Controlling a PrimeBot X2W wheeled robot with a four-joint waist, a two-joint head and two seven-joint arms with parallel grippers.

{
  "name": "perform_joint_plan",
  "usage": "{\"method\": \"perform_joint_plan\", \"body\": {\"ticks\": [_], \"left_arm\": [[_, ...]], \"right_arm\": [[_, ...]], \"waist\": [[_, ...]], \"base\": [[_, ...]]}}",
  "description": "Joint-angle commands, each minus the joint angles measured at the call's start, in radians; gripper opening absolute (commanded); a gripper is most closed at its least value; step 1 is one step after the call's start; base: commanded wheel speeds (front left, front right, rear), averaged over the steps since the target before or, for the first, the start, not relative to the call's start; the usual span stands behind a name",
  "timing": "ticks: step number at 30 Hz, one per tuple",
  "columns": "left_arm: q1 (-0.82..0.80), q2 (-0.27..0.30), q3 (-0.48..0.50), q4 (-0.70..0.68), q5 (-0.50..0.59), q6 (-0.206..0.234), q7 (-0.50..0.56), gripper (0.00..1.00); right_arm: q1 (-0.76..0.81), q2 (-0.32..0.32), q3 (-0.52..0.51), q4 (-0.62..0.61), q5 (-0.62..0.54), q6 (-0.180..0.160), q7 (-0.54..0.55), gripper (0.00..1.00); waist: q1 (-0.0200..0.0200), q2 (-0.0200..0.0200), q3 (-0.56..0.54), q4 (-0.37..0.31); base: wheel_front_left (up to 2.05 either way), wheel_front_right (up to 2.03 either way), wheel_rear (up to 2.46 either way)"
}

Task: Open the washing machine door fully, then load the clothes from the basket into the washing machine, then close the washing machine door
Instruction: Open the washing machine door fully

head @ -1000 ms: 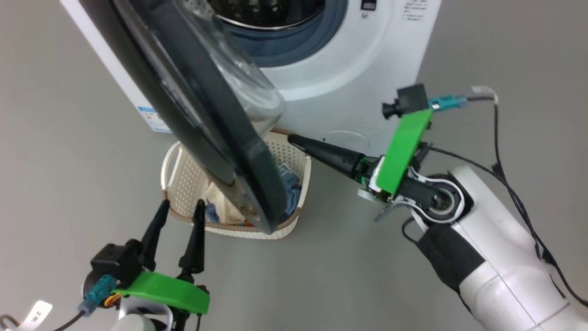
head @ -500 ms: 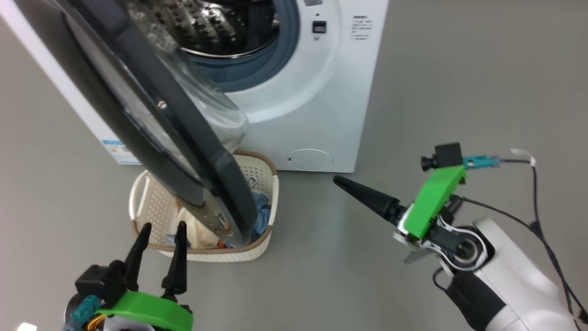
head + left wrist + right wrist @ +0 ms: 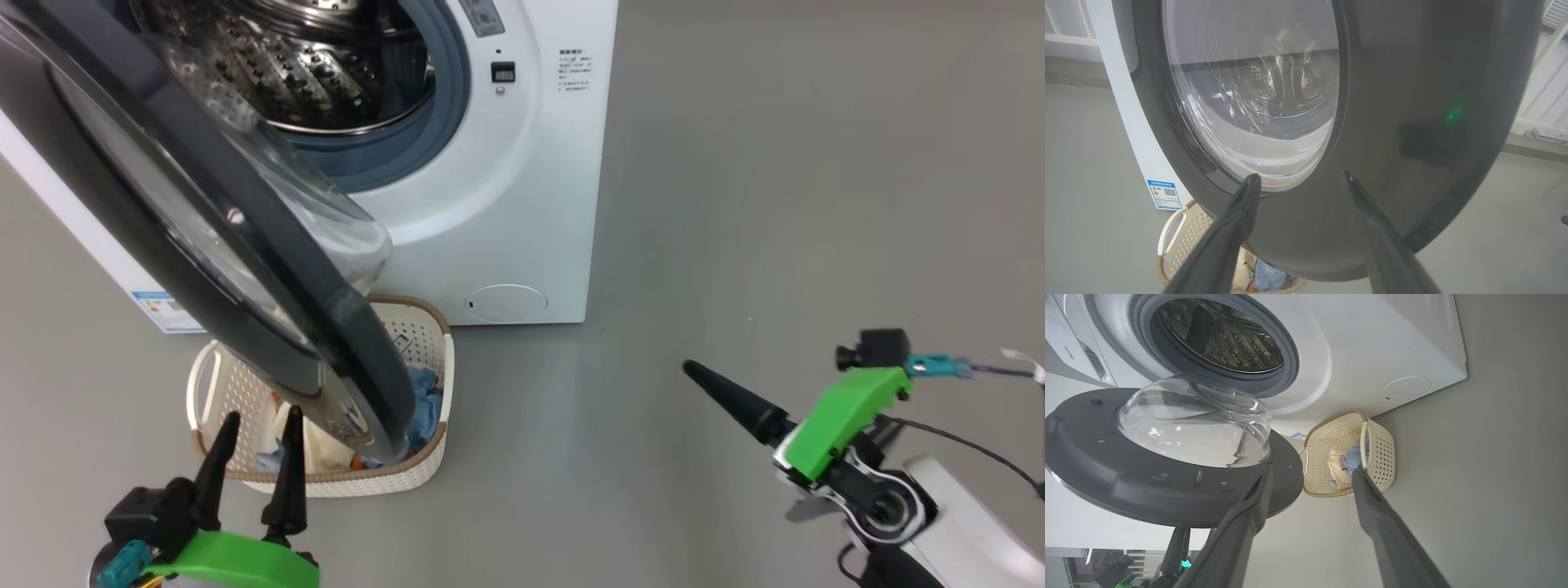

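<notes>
The white washing machine (image 3: 522, 204) shows its steel drum (image 3: 310, 73). The washing machine door (image 3: 245, 269), black-rimmed with a clear glass bowl, is swung out and hangs over the basket (image 3: 335, 483). The cream basket holds the clothes (image 3: 420, 400), blue and cream. My left gripper (image 3: 261, 420) is open just in front of the basket, its fingers close to the door's glossy outer face (image 3: 1412, 102). My right gripper (image 3: 702, 377) is open and holds nothing, low over the floor well right of the basket. From the right wrist I see the door's inner side (image 3: 1167, 490), the basket (image 3: 1384, 457) and the clothes (image 3: 1347, 461).
Grey floor (image 3: 775, 204) stretches to the right of the machine. A blue label sticker (image 3: 167, 310) is on the machine's left side, behind the door. A round service flap (image 3: 506, 302) sits low on the front panel.
The head camera has shifted. My right gripper has drawn back from the basket's rear corner to the right and its jaws have widened. The left gripper stays open by the basket.
</notes>
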Motion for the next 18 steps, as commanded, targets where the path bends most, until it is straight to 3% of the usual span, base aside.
{"method": "perform_joint_plan", "body": {"ticks": [1, 12, 18], "left_arm": [[-0.004, 0.018, 0.042, -0.025, 0.000, -0.002, -0.006, 1.00], [0.007, 0.013, 0.053, -0.023, 0.004, -0.002, -0.006, 1.00], [0.014, 0.012, 0.056, -0.022, 0.005, -0.002, -0.006, 1.00]], "right_arm": [[0.026, -0.023, 0.005, -0.017, -0.014, 0.002, -0.034, 1.00], [0.102, -0.106, 0.062, -0.025, -0.099, 0.002, -0.205, 1.00], [0.121, -0.150, 0.151, -0.011, -0.210, 0.002, -0.431, 1.00]], "waist": [[0.0000, 0.0000, -0.007, -0.007], [0.0000, 0.0000, -0.018, -0.014], [0.0000, 0.0000, -0.026, -0.017]], "base": [[0.00, 0.00, 0.00], [0.00, 0.00, 0.00], [0.00, 0.00, 0.00]]}}
